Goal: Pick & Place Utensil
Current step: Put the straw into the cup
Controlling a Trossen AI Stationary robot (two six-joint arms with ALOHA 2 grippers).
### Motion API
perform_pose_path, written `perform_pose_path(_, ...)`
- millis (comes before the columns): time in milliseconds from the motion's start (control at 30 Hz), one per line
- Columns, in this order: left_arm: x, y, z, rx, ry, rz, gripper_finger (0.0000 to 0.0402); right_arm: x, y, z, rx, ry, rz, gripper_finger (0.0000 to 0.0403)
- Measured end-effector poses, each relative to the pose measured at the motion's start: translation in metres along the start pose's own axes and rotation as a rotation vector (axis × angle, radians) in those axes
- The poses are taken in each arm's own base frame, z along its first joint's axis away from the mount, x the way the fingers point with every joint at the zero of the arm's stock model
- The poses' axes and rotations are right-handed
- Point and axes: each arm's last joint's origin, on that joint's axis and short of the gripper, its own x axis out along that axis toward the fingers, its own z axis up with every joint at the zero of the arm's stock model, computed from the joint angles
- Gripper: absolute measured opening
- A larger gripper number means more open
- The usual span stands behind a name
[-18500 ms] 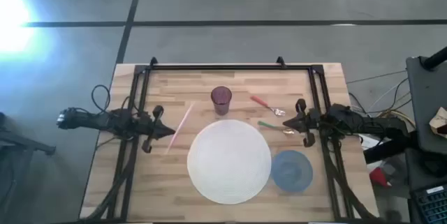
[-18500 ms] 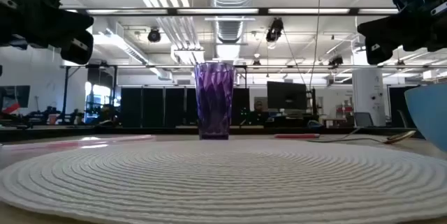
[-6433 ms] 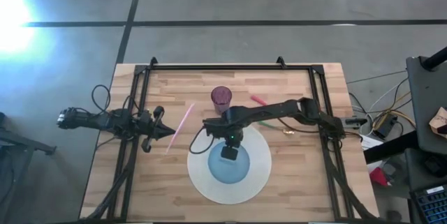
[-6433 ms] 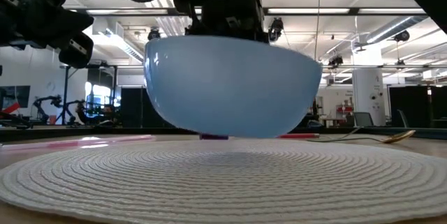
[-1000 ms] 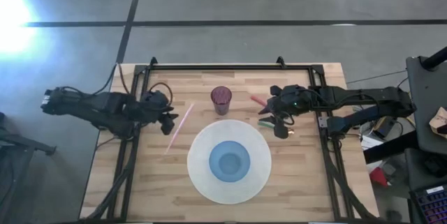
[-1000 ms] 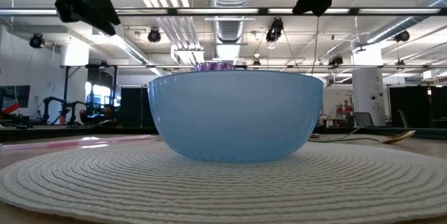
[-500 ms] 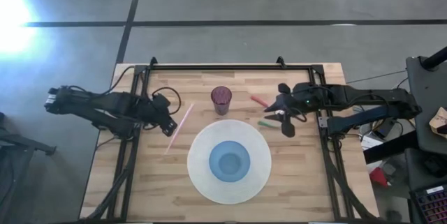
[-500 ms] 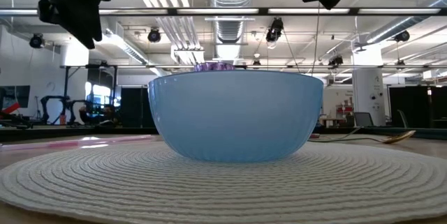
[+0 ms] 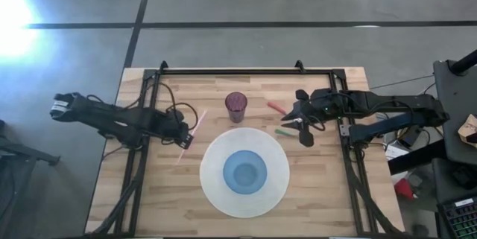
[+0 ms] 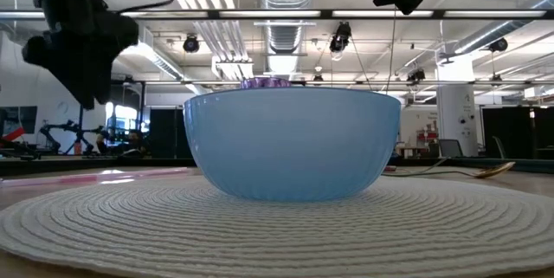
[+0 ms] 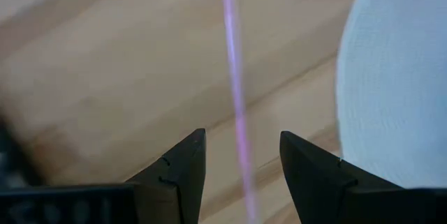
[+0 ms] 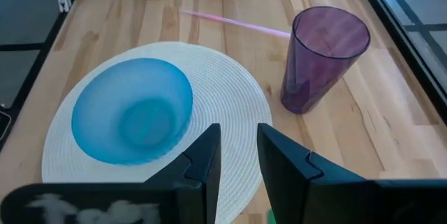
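Observation:
A pink straw (image 9: 195,129) lies flat on the wooden table, left of the purple cup (image 9: 236,106). My left gripper (image 9: 184,139) hovers open over the straw's middle; in the left wrist view its fingers (image 11: 183,165) stand on either side of the straw (image 11: 236,91). A red-handled utensil (image 9: 275,107) and a green-handled utensil (image 9: 284,131) lie on the table right of the cup. My right gripper (image 9: 294,118) hangs above them, partly hiding them. It is open with a narrow gap (image 12: 239,137) and holds nothing. A blue bowl (image 9: 245,172) sits on the white round placemat (image 9: 212,194).
A black frame (image 9: 231,71) runs along the table's far edge and down both sides. The placemat fills the near middle. Bare wood shows at the near left and near right corners. Cables and equipment stand off the table's right side.
My left gripper has come down, ending over the pink straw. My right gripper has drifted slightly away from the right edge, staying high above the utensils. The bowl has moved from the right of the placemat onto it; cup, straw and utensils have kept their places.

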Motion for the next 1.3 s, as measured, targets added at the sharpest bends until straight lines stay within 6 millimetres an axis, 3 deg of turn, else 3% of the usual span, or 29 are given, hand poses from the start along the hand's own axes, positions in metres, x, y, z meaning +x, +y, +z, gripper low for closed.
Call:
perform_pose_path(200, 0.027, -0.007, -0.005, 0.003, 0.060, -0.046, 0.0175, 0.007, 0.000, -0.001, 0.000, 0.024, -0.002, 0.0095)
perform_pose_path(433, 0.041, -0.013, -0.006, 0.014, 0.103, 0.017, 0.0174, 0.008, 0.000, -0.001, -0.002, 0.029, -0.002, 0.0100)
perform_pose_path(833, 0.046, -0.037, 0.004, 0.038, 0.125, 0.034, 0.0174, 0.012, -0.001, -0.006, 0.001, 0.050, -0.003, 0.0080)
perform_pose_path(1300, 0.040, -0.032, 0.025, 0.041, 0.171, 0.087, 0.0174, 0.020, -0.002, -0.020, 0.003, 0.098, -0.007, 0.0080)
